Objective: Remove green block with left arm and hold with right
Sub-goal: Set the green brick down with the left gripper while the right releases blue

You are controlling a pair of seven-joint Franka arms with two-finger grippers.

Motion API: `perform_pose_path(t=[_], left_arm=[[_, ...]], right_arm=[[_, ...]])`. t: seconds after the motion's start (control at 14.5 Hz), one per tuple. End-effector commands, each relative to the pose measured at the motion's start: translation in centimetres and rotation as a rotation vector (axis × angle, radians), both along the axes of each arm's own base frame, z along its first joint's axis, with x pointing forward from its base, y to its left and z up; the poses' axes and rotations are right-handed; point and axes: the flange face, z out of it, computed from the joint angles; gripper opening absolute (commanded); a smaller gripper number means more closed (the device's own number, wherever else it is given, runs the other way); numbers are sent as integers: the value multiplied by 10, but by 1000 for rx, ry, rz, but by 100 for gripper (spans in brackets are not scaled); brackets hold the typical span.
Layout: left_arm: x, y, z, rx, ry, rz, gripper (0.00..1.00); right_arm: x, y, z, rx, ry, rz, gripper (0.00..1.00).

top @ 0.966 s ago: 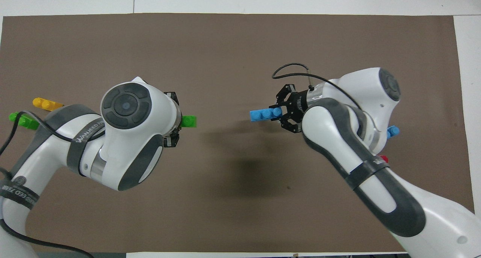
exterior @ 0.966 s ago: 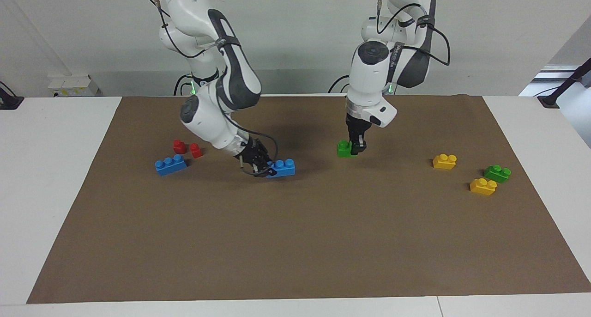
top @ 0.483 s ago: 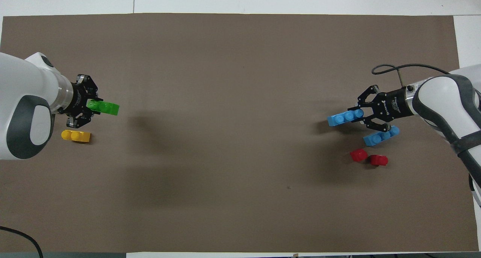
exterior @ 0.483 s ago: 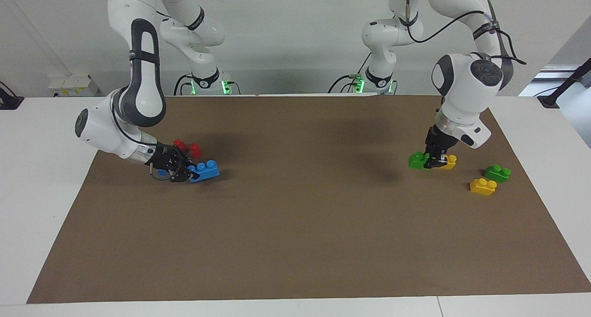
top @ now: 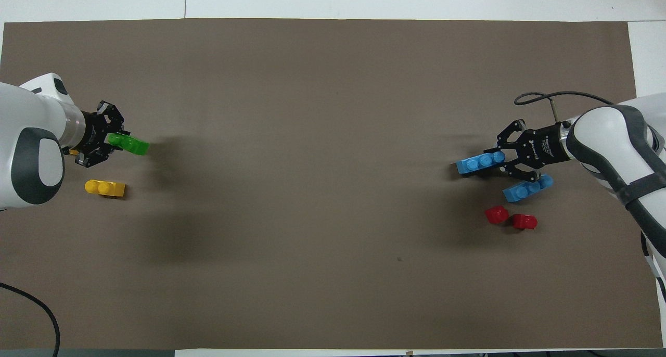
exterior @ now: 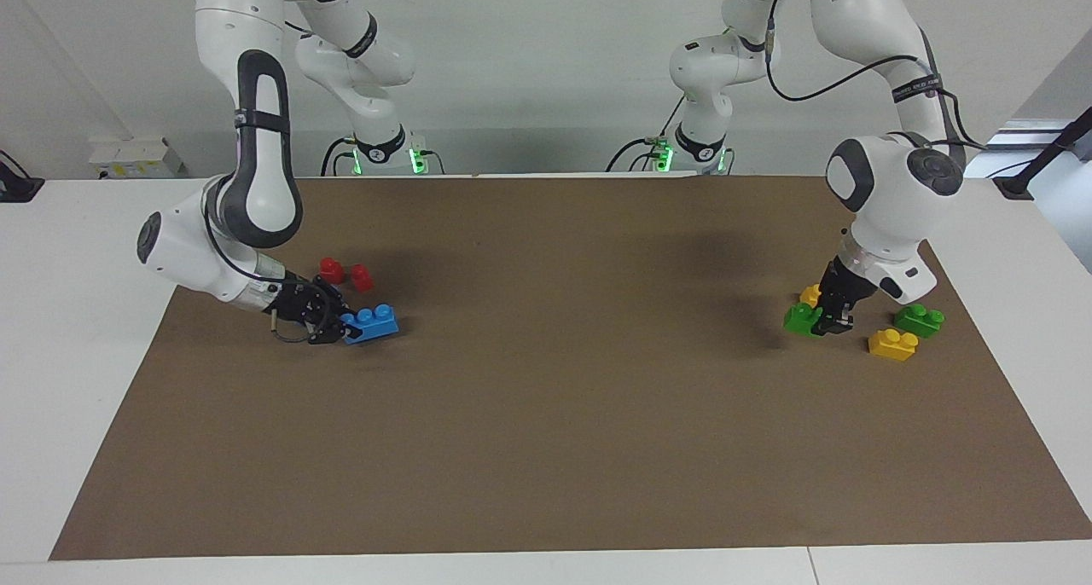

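Note:
The bright green block point(exterior: 800, 318) is held in my left gripper point(exterior: 826, 323), low over the mat at the left arm's end of the table. In the overhead view the green block point(top: 130, 145) sticks out of the left gripper point(top: 114, 142). My right gripper point(exterior: 338, 333) is shut on one end of a blue brick point(exterior: 370, 323), low over the mat at the right arm's end. The overhead view shows the right gripper point(top: 498, 160) and this blue brick point(top: 477, 163). I cannot tell whether either brick touches the mat.
A darker green brick point(exterior: 919, 320) and a yellow brick point(exterior: 892, 344) lie beside the left gripper. Another yellow brick point(exterior: 810, 295) is partly hidden by it. Two red blocks point(top: 496, 214) point(top: 524, 221) and a second blue brick point(top: 526, 189) lie by the right gripper.
Both arms have swung from the middle of the mat out to their own ends, the left with the green block, the right with the blue brick. In the last half second both sank lower.

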Motion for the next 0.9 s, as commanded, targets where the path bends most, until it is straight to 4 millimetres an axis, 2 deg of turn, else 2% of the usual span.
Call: perform_pose_path(t=[0.0, 0.07, 0.14, 0.21, 0.28, 0.34, 0.41, 0.62, 0.69, 0.76, 0.83], left_arm=[[19, 7, -16, 0, -18, -63, 0], [25, 8, -22, 18, -15, -82, 0], [28, 10, -29, 50, -8, -112, 0], [29, 13, -37, 74, 4, -136, 0], [33, 15, -39, 89, 0, -149, 0], [35, 15, -41, 92, 1, -154, 0], [37, 17, -43, 90, 1, -150, 0], [38, 16, -44, 92, -14, -163, 0], [38, 15, -44, 96, -15, -198, 25], [38, 14, -44, 98, -15, -218, 99], [38, 14, -44, 98, -15, -219, 100]], right_arm=[[-5, -6, -15, -18, -7, 19, 0], [-5, -7, -14, -22, -11, 15, 0], [-6, -8, -15, -23, -13, 14, 7], [-5, -7, -14, -24, -15, 13, 53], [-5, -6, -13, -24, -14, 13, 85], [-5, -5, -10, -22, -15, 13, 96], [-2, -2, 4, -18, -25, 13, 97], [6, 8, 65, -56, -71, 81, 100], [8, 16, 89, -125, -112, 162, 100], [8, 21, 111, -186, -151, 233, 100], [8, 28, 133, -225, -184, 323, 100]])
